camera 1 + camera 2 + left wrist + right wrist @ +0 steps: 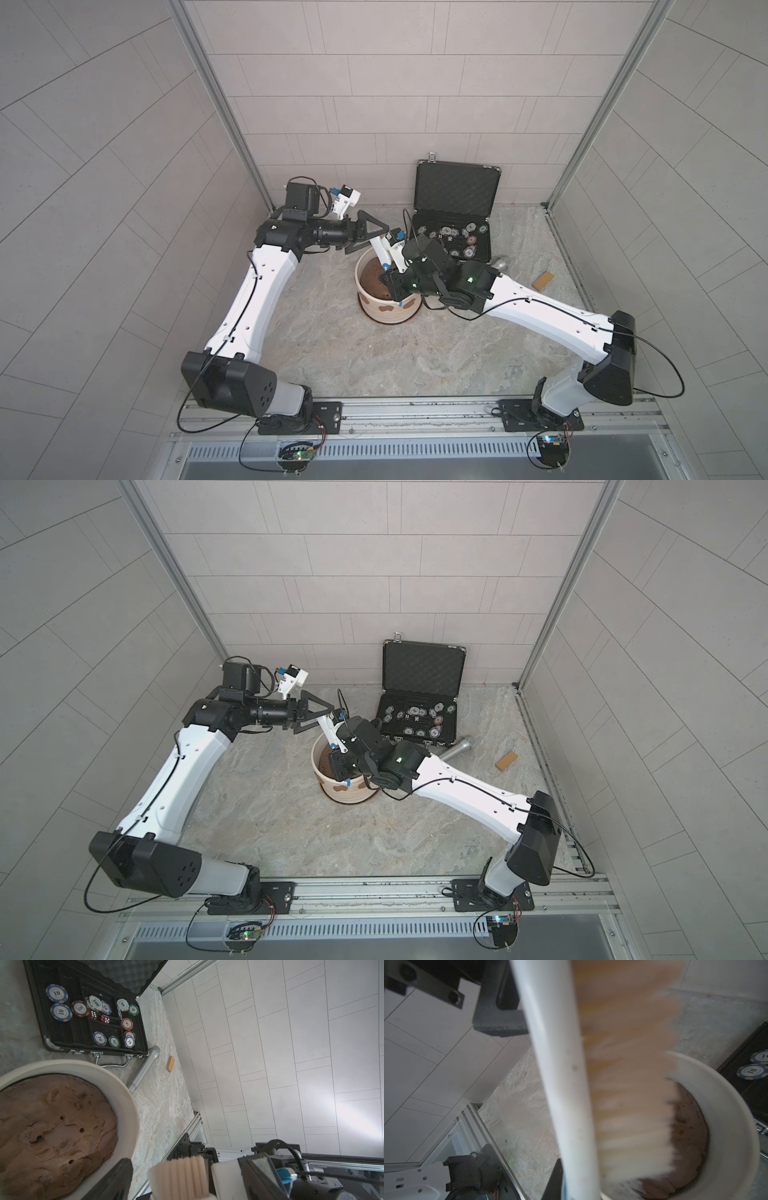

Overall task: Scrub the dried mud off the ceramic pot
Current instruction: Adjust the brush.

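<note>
**Pot and brush, both arms.** The cream pot [368,303] stood on the counter [374,365] directly under the right tool [392,286]. It rested on a reddish-brown saucer [387,323] and was filled with brown soil [52,1130]. Two flat mud patches [385,309] lay on its outer wall, lower than the right tool and on the side nearest that arm, apart from the bristles.

The right tool was clamped together on the lower end of a white-handled brush [379,251]. The handle rose from this tool, over the pot's rim, towards the left tool [382,230]. The pale bristles [629,1084] faced the pot.

The left tool held its jaws apart around the brush head. In the left wrist view a gap separated the bristles from one finger [116,1180]. The white back lay just beside the other finger, and whether they touched could not be told.

Beyond the right tool, an open black chip case [457,187] lay with its lid against the back wall. A metal tube [145,1066] lay just beside the case. A small tan block [543,281] lay farther out, well apart from both tools.
</note>
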